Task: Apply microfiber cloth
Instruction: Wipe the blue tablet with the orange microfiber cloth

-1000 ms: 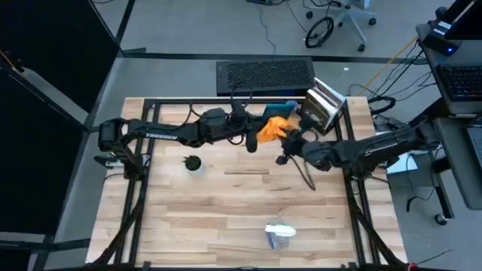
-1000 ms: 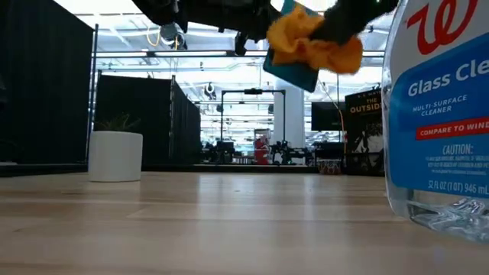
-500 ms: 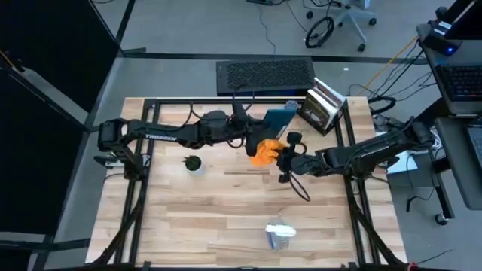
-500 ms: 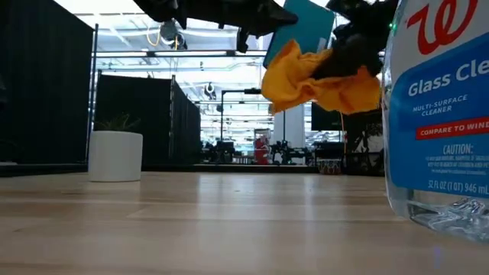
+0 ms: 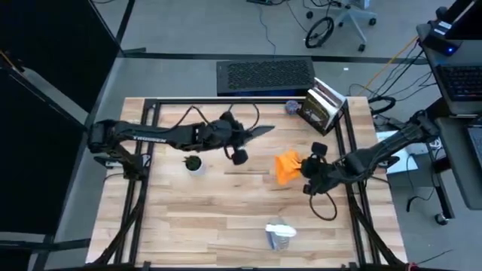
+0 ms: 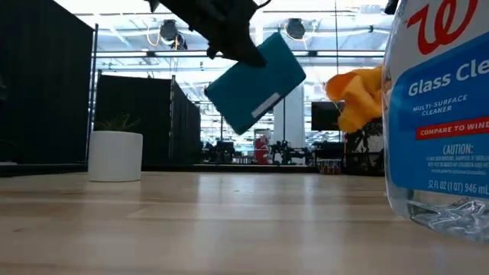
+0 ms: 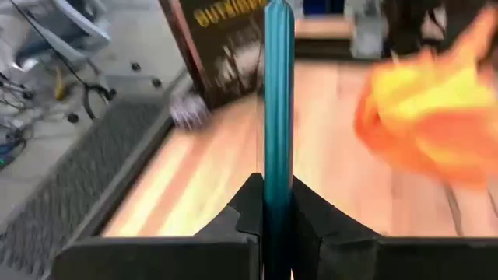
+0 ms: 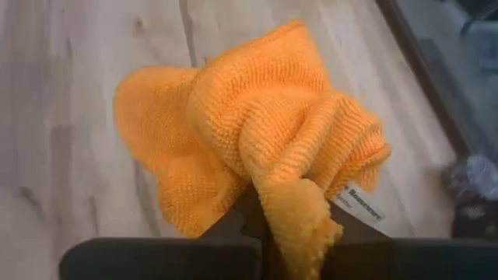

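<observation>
Your right gripper (image 5: 305, 167) has the microfiber cloth (image 5: 287, 165) bunched and pinched between its fingers, held in the air right of the counter's (image 5: 226, 218) centre; the right wrist view shows the orange folds spilling over both fingers with a white label tag showing. Your left gripper (image 5: 242, 135) sits up at about ten o'clock from the cloth, fingers clamped on the upper edge of the teal tablet (image 6: 254, 82), which hangs tilted above the wood in the low view.

Right now cloth and tablet are well apart, nothing touching. So, as I read it, both pick-ups are done and the wiping contact itself has been made: what's left is to set the tablet down. In the left wrist view you're seeing the tablet edge-on, with the cloth off to one side.

Around you: the small white plant pot (image 5: 194, 163) sits just under the left forearm at nine o'clock on the counter. The glass cleaner bottle (image 5: 280, 235) lies near the six o'clock edge, well away from both arms. A book (image 5: 321, 108) stands at the one o'clock corner with a small purple-grey object (image 5: 292, 108) just beside it. Between cloth and tablet the air looks open.
</observation>
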### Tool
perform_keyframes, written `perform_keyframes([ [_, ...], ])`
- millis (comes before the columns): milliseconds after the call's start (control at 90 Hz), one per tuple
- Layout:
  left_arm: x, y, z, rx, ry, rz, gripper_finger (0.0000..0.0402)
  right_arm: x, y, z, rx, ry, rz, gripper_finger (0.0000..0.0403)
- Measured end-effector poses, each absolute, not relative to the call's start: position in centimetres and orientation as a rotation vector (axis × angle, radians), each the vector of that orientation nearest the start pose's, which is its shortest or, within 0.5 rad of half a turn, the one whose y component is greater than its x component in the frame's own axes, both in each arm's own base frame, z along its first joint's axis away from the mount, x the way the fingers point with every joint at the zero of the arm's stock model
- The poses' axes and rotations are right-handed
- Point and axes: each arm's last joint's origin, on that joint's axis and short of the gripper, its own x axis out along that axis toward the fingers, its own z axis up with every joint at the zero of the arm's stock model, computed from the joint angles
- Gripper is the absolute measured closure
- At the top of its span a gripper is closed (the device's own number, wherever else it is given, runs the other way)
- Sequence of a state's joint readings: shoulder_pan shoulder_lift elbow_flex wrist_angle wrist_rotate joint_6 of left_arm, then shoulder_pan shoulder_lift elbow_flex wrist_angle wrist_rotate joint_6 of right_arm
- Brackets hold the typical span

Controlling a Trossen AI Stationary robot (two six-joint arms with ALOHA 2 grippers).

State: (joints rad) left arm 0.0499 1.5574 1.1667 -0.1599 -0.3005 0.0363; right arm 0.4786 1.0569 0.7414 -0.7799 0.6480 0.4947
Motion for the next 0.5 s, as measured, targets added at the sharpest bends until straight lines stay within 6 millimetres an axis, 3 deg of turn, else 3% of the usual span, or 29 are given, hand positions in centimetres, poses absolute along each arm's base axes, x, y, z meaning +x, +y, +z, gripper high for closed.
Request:
perform_keyframes([
  [378,34.3,-4.1,24.9,0.216,0.759,0.165,0.0393,16.8,7.0,23.1,-0.105,0.871,-0.397,0.0392],
  [500,34.1,-6.5,22.8,0.278,0.868,0.104,0.0393,16.8,7.0,23.0,-0.102,0.871,-0.399,0.0392],
])
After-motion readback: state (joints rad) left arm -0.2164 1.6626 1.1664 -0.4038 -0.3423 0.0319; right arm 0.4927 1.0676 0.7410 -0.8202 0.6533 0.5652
